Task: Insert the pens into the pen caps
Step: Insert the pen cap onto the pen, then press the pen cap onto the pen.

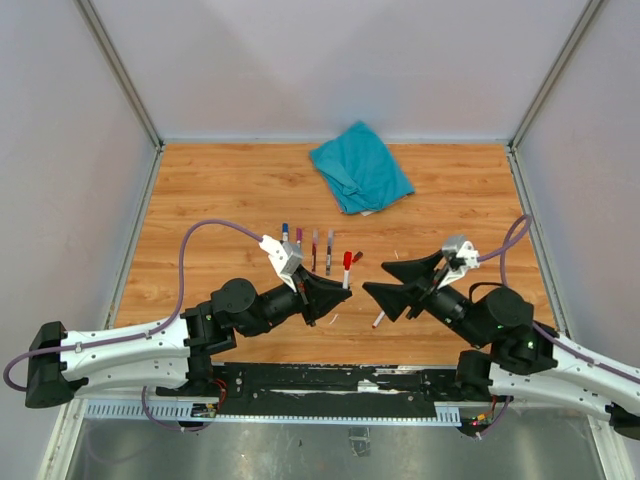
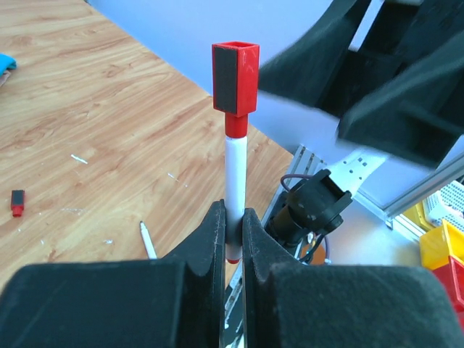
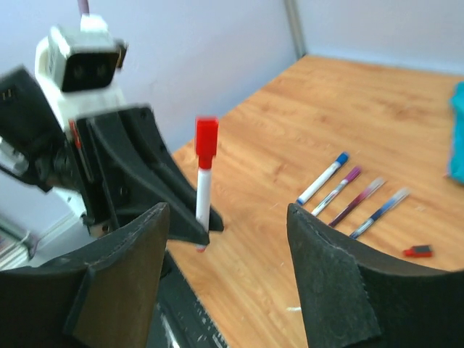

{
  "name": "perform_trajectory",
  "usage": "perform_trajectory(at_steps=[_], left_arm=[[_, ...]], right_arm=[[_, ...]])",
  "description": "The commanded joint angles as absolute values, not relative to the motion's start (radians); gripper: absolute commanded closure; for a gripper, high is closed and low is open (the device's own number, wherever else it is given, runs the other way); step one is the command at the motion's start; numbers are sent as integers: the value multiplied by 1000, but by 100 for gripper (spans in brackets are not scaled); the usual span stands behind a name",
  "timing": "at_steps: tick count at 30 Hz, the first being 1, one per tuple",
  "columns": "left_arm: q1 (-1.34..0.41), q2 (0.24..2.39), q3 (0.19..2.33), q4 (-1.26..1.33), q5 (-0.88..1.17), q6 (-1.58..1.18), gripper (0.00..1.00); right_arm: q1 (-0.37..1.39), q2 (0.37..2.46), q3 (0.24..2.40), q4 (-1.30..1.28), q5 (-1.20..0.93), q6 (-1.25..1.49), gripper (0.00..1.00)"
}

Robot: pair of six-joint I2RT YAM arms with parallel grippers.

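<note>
My left gripper [image 1: 343,287] [image 2: 232,215] is shut on the lower end of a white pen [image 2: 235,170] [image 3: 204,192], which it holds upright. A red cap [image 2: 235,77] [image 3: 206,135] sits on the pen's top end. My right gripper [image 1: 376,278] [image 3: 228,212] stands open just to the right of the capped pen and holds nothing. Several capped pens [image 1: 306,243] [image 3: 351,194] lie in a row behind the left gripper. A loose red cap [image 1: 357,257] [image 3: 418,251] [image 2: 17,203] lies by them. An uncapped pen [image 1: 378,320] [image 2: 147,240] lies near the front edge.
A crumpled teal cloth [image 1: 360,167] lies at the back of the wooden table [image 1: 230,190]. Grey walls close in the sides and back. Tiny white scraps are scattered on the wood. A black rail [image 1: 330,385] runs along the near edge between the arm bases.
</note>
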State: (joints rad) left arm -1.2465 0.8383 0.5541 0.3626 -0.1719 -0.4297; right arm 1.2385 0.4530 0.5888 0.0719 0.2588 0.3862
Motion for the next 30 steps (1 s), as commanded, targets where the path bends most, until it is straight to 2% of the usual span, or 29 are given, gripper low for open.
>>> perform_trajectory(at_steps=[1, 6, 13, 16, 25, 30], left_arm=[[-1243, 837, 579, 390, -188, -420, 100], [-1243, 845, 575, 389, -172, -422, 100], [-1243, 847, 569, 399, -145, -418, 99], [-1243, 851, 571, 406, -127, -414, 100], [-1243, 851, 569, 411, -113, -414, 100], [-1244, 847, 573, 412, -113, -411, 99]], right_arm=[[1256, 476, 741, -63, 413, 333, 31], [1254, 621, 917, -189, 439, 343, 17], [1224, 787, 1062, -228, 370, 350, 15], [1193, 820, 1077, -229, 305, 372, 19], [1132, 833, 1044, -198, 157, 441, 46], [1067, 823, 994, -157, 58, 506, 51]])
